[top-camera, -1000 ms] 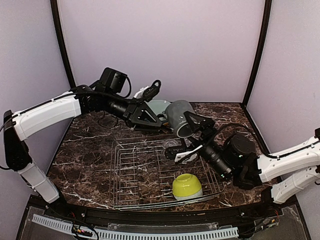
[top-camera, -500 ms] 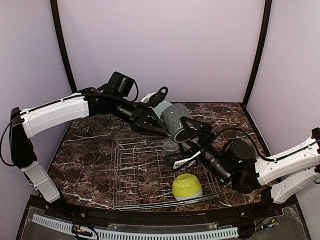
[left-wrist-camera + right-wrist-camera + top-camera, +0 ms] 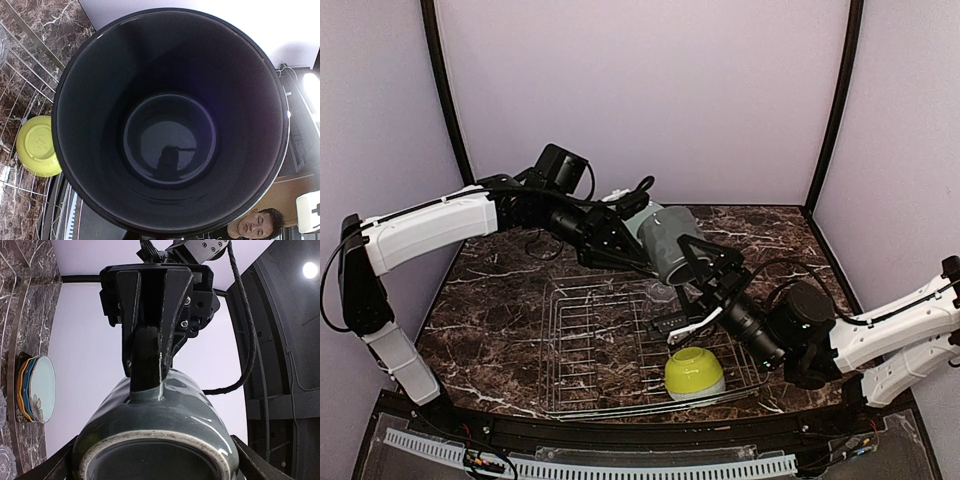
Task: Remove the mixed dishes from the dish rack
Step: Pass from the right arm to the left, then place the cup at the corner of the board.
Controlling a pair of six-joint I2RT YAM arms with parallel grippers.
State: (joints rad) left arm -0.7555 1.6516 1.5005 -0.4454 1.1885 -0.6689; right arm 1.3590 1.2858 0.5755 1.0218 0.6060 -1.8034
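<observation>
The dark grey mug (image 3: 670, 245) hangs in the air over the back of the dish rack (image 3: 590, 340), on its side. My right gripper (image 3: 702, 272) is shut on its base end; its fingers (image 3: 67, 466) straddle the mug (image 3: 155, 430). My left gripper (image 3: 642, 232) is shut on the mug's handle, as the right wrist view (image 3: 148, 365) shows. The left wrist view looks straight into the mug's mouth (image 3: 170, 135), and its own fingers are hidden. The lime-green bowl (image 3: 694, 372) lies upside down in the rack's front right.
A stack of plates (image 3: 35, 388), pale teal on top, lies on the marble table at the back. A clear glass (image 3: 665, 293) stands in the rack under the mug. The bowl also shows in the left wrist view (image 3: 37, 146). Purple walls close the back and sides.
My left gripper closed on the mug's handle. My right gripper shifted the mug slightly left and down, still holding it.
</observation>
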